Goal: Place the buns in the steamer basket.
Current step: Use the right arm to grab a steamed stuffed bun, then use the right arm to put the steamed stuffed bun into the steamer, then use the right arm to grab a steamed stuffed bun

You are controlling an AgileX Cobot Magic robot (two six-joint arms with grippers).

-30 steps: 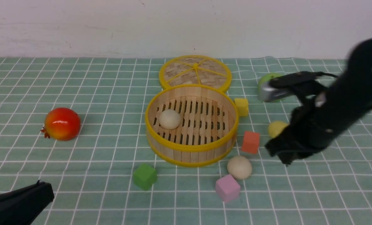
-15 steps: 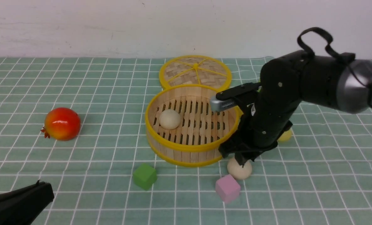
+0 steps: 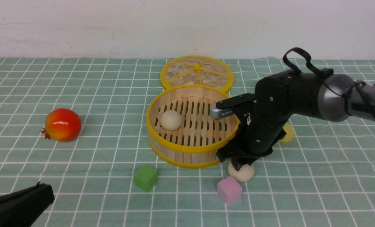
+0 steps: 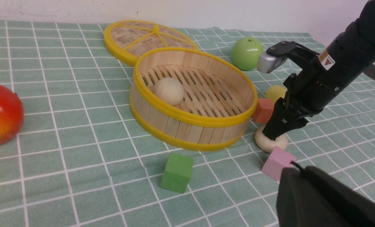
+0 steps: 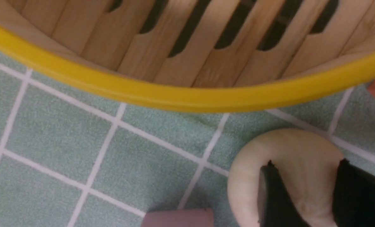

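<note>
The steamer basket (image 3: pixel 190 149) stands mid-table with one off-white bun (image 3: pixel 171 120) on its slatted floor. A second off-white bun (image 3: pixel 241 173) lies on the cloth by the basket's near right side. My right gripper (image 3: pixel 239 164) points down onto it, its fingers sunk into the soft top and pinching it; the right wrist view shows the bun (image 5: pixel 288 148) between the fingertips of this gripper (image 5: pixel 304 165). The pale yellow bun (image 3: pixel 287 134) lies right of the arm. My left gripper (image 3: pixel 32 201) rests shut and empty at the near left.
A woven lid (image 3: pixel 196 72) lies behind the basket. A pink cube (image 3: pixel 229 189) sits just in front of the gripped bun, a green cube (image 3: pixel 146 177) near the basket's front. An orange cube (image 4: pixel 263 109) and a green apple (image 4: pixel 246 53) lie to the right, a red fruit (image 3: pixel 62 124) at the left.
My right arm swung in from the right to above the near bun, then lowered onto it; the bun now looks flattened under the fingers. The left arm has not moved.
</note>
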